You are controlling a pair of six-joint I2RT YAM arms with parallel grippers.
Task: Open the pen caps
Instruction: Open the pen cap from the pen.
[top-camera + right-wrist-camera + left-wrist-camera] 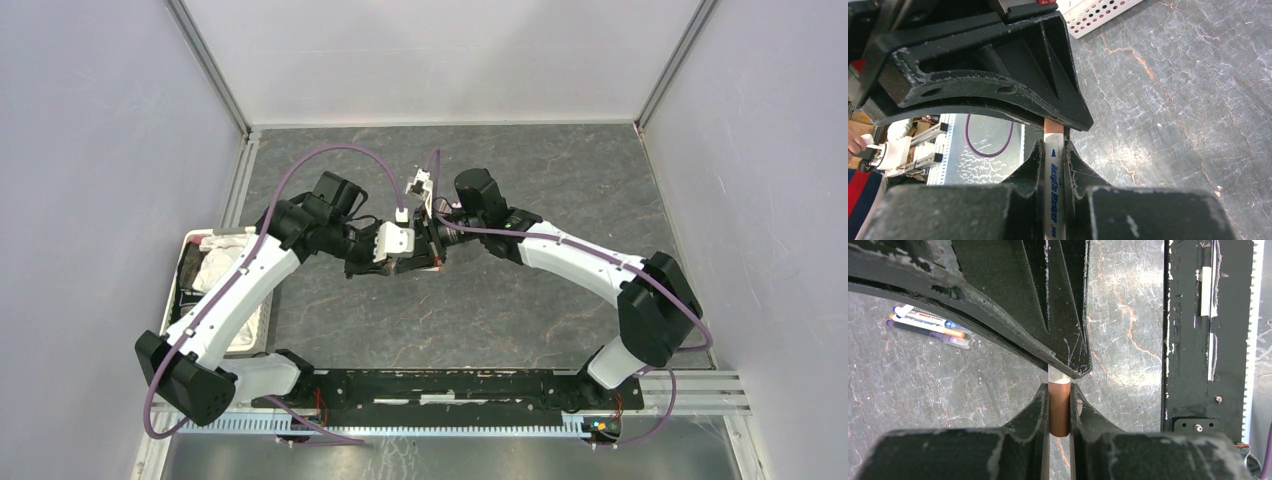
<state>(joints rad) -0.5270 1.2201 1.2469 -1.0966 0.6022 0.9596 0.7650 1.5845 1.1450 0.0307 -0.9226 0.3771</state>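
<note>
- Left wrist view: left claw (1059,396) pinches the brown cap (1059,415), with the table (973,415) behind it.
- Cap butts end to end against the white pen (1054,375); no gap shows between them.
- Right wrist view: right claw (1053,151) is clamped on that pen's barrel, printed "Acrylic Marker", just behind the cap.
- Farther off on the table, loose pens (928,327) lie bunched side by side.
- Top view: both claws meet over mid-table, and a white tray (200,236) sits at the left edge.
</note>
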